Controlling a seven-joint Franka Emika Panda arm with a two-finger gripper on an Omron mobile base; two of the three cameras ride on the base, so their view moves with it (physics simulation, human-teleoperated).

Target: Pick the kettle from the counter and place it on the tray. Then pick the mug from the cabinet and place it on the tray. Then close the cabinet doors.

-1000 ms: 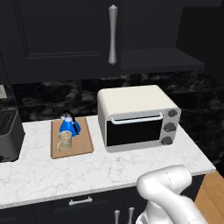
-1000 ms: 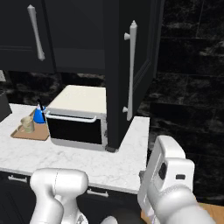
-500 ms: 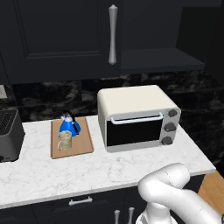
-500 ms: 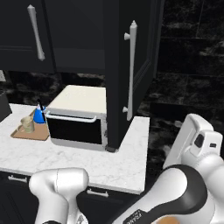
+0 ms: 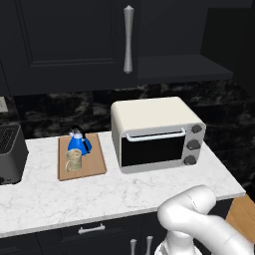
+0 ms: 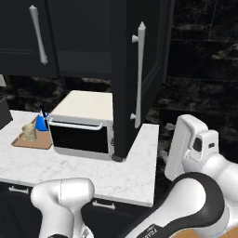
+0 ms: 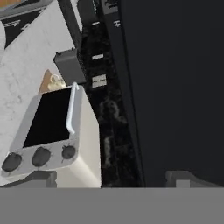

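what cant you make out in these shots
- Mug: small in the right base view, handle side unclear; in the hand view the toaster oven covers part of it.
- Kettle: partly behind the toaster oven in the right base view.
- Cabinet inside: the open door blocks it in the right base view.
- Tray: mostly hidden in the hand view.

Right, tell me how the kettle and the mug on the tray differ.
Colour: the kettle is bright blue, while the mug is pale beige.
Shape: the kettle tapers upward like a cone with a black arched handle on top, while the mug is an open cylinder with a loop handle on its side.
Position: in the left base view the kettle stands at the tray's back, nearer the wall, and the mug stands in front of it.
Both stand upright on the tray and look similar in size.
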